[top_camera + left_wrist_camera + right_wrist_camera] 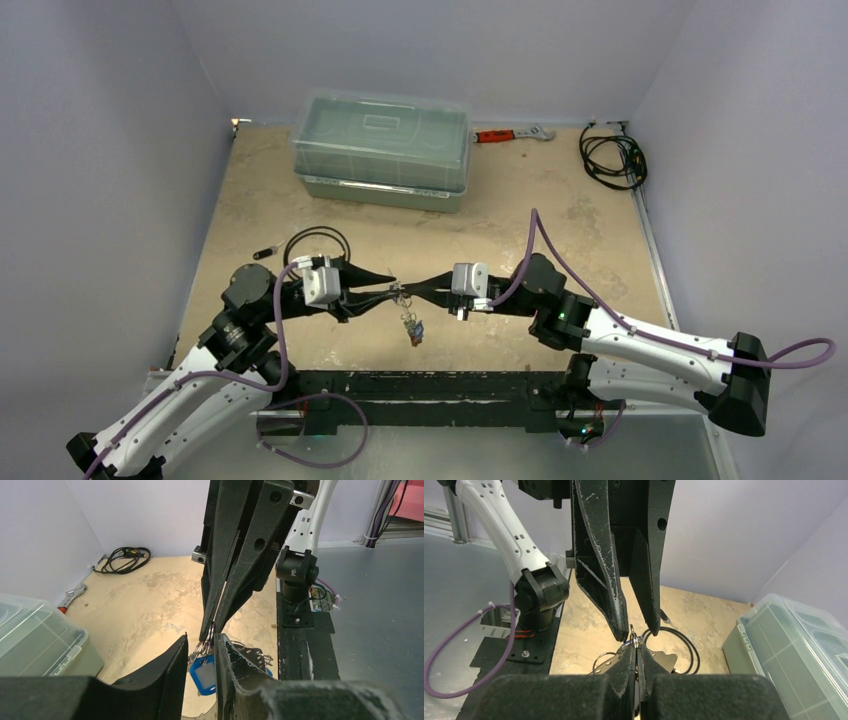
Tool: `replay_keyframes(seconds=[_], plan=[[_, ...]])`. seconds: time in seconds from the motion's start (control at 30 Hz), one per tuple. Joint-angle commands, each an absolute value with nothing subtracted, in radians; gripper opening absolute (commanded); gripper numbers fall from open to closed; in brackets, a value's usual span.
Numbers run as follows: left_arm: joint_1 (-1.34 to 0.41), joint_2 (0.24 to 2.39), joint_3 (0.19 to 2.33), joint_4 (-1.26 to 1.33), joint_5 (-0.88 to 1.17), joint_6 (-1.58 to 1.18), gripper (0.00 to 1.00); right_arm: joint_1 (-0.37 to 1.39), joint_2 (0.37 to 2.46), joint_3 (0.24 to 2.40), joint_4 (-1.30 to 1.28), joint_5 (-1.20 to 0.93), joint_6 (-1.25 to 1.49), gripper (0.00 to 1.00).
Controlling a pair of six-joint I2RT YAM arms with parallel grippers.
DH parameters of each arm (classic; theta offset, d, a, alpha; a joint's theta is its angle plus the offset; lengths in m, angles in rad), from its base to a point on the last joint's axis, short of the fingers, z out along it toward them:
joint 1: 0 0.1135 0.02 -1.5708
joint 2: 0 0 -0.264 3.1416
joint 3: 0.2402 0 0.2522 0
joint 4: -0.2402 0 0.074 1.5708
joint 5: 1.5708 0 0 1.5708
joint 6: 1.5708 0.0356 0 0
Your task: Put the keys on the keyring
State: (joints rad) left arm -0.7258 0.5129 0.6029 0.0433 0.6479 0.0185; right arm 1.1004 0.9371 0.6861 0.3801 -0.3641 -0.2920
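My two grippers meet tip to tip above the middle of the table. My right gripper [412,291] is shut on a small silver ring, and the flat silver keyring [663,659] hangs below its fingers and also shows in the left wrist view [252,656]. Several keys [412,328] dangle in a bunch under the meeting point. One has a blue tag [204,671]. My left gripper [385,283] is open, its jaws a little apart on either side of the thin wire rings at the top of the bunch [201,639]. The right gripper [636,645] pinches a small silver ring at its tips.
A clear lidded plastic box [382,148] stands at the back. An orange-handled wrench [510,133] lies right of it, and a coiled black cable [612,155] lies in the back right corner. A thin black cable loop [316,243] lies behind the left gripper.
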Motion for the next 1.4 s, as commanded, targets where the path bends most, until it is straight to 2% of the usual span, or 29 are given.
replay_keyframes(seconds=[0.0,0.1,0.17,0.23,0.57,0.73,0.97,1.0,1.1,1.13,1.37], plan=[[-0.719,0.518,0.595,0.081,0.656,0.008,0.24,1.103,0.929,0.74,0.462,-0.404,-0.287,0.0],[-0.719,0.523,0.594,0.082,0.657,0.008,0.26,1.103,0.929,0.742,0.468,-0.404,-0.283,0.0],[-0.718,0.522,0.593,0.083,0.66,0.008,0.34,1.103,0.93,0.744,0.469,-0.405,-0.28,0.0],[-0.719,0.522,0.591,0.084,0.66,0.008,0.36,1.103,0.932,0.748,0.47,-0.408,-0.278,0.0],[-0.718,0.534,0.588,0.102,0.646,-0.047,0.23,1.103,0.94,0.751,0.5,-0.438,-0.257,0.0],[-0.718,0.524,0.595,0.092,0.624,-0.05,0.0,1.103,0.945,0.75,0.526,-0.462,-0.241,0.0],[-0.718,0.497,0.636,0.015,0.56,-0.021,0.0,1.103,0.949,0.749,0.529,-0.47,-0.227,0.0],[-0.719,0.496,0.644,0.005,0.553,-0.017,0.0,1.103,0.951,0.752,0.514,-0.47,-0.233,0.02],[-0.719,0.498,0.659,-0.036,0.548,-0.008,0.0,1.103,0.954,0.769,0.452,-0.458,-0.263,0.24],[-0.719,0.5,0.665,-0.048,0.546,-0.005,0.0,1.103,0.953,0.777,0.422,-0.446,-0.281,0.29],[-0.718,0.492,0.673,-0.064,0.532,-0.005,0.0,1.103,0.946,0.841,0.22,-0.359,-0.362,0.43]])
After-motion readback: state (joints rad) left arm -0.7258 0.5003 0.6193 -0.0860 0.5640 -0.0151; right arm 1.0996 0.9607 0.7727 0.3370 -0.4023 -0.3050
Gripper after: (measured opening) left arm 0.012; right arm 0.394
